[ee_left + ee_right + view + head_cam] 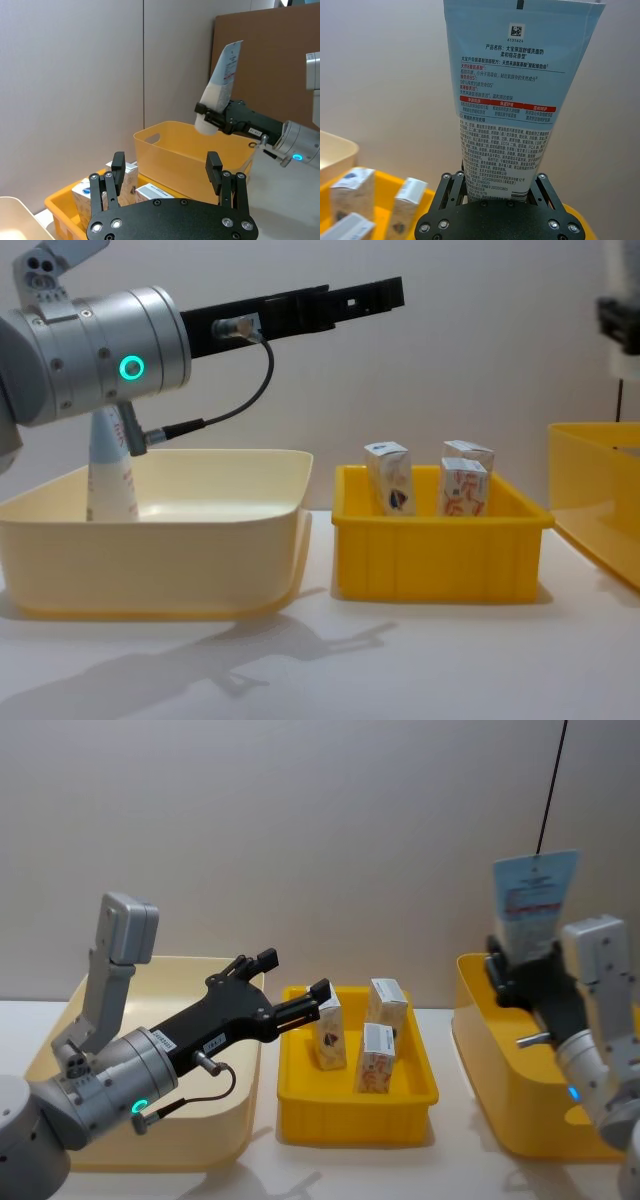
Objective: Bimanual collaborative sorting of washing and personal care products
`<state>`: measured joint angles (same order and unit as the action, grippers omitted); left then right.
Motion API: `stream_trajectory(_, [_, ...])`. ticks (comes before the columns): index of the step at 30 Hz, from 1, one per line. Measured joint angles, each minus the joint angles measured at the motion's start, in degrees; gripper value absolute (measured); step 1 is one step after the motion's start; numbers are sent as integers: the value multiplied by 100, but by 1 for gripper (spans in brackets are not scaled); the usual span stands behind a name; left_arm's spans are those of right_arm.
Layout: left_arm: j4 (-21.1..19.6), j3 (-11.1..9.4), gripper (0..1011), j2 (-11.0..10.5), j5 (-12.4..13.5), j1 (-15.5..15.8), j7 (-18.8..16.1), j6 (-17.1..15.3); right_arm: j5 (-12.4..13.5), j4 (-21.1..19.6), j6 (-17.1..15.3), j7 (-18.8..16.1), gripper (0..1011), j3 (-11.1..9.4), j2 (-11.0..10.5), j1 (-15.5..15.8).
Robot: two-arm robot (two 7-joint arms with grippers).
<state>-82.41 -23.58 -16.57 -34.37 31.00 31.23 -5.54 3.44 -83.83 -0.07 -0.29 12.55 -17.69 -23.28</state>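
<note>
Tube stands upright, clamped in the right gripper; the left gripper, spread wide over the cartons, should likely take it squarely above that grip.

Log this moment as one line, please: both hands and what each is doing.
left hand: open, above middle tray of cartons | right hand: shut on blue tube, upright above right bin
</note>
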Motion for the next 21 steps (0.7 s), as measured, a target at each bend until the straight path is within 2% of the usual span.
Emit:
stream_trajectory(10, [0,0,1000,0,0,0,0,0,-245,-273,-355,511,463,-389,-106,250])
stream_trajectory(21, [0,0,1000,0,0,0,0,0,-375,-576,-1167,931,462,-784,-113,590])
